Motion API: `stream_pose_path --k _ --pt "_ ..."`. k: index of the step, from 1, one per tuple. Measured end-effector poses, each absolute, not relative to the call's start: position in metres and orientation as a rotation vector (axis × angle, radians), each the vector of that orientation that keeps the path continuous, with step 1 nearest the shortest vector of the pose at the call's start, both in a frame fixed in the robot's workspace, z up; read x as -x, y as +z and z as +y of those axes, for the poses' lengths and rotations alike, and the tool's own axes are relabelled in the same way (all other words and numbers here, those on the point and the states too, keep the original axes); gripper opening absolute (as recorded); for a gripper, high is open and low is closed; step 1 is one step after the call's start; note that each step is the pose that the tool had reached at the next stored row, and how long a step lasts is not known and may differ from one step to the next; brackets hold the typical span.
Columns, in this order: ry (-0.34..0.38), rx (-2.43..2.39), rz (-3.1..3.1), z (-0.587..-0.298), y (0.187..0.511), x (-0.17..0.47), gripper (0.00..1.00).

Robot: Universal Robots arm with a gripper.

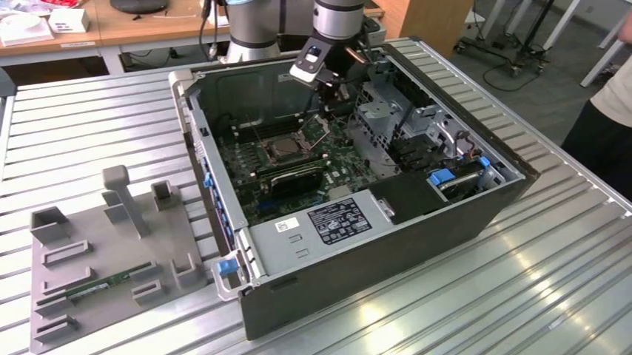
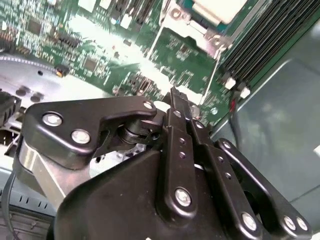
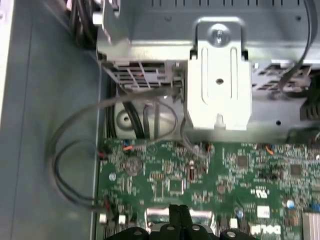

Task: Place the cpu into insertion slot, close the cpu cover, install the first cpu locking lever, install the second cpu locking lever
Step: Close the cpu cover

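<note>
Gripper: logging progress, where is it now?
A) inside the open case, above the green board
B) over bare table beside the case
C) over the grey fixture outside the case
A: in the exterior view the gripper is inside the case, green board beneath it.

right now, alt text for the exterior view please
A robot arm's gripper hangs inside an open computer case on a slatted metal table, above the green board. A grey tray with a memory stick sits at the exterior view's left.

Lab, probably: slatted metal bench (image 1: 553, 281), desks (image 1: 148, 28) behind (wheeled stands (image 1: 505, 56)).
</note>
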State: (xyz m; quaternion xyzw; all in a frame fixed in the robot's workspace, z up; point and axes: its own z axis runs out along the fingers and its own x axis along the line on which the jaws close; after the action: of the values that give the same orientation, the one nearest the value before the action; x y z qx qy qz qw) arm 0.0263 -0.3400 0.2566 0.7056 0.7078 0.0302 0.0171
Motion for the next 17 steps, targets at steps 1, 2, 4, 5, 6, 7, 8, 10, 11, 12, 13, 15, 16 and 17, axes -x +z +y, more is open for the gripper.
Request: stream_pose_path --k 1,2,4,5,6,7,8,10,11,12,13,15,16,17 --pt "0.094 -2.193 2.200 -0.340 0.257 -0.029 0.11" --pt "0.094 -2.193 2.200 -0.340 0.257 -0.031 0.11" --pt "0.094 -2.193 2.200 -0.340 0.257 -0.037 0.11" --pt "0.094 -2.193 2.200 -0.340 0.257 -0.039 0.11" --pt "0.094 -2.193 2.200 -0.340 0.257 -0.041 0.11" --pt "0.094 -2.193 2.200 -0.340 0.257 -0.042 0.11" --pt "0.094 -2.193 2.200 -0.340 0.257 -0.042 0.11" --pt "0.094 -2.193 2.200 -0.340 0.257 -0.042 0.11" --pt "0.094 -2.193 2.200 -0.340 0.257 -0.043 0.11" --pt "0.094 -2.193 2.200 -0.340 0.256 -0.043 0.11" --pt "0.094 -2.193 2.200 -0.340 0.255 -0.043 0.11" --pt "0.094 -2.193 2.200 -0.340 0.252 -0.043 0.11" --pt "0.094 -2.193 2.200 -0.340 0.251 -0.043 0.11" --pt "0.094 -2.193 2.200 -0.340 0.249 -0.043 0.11"
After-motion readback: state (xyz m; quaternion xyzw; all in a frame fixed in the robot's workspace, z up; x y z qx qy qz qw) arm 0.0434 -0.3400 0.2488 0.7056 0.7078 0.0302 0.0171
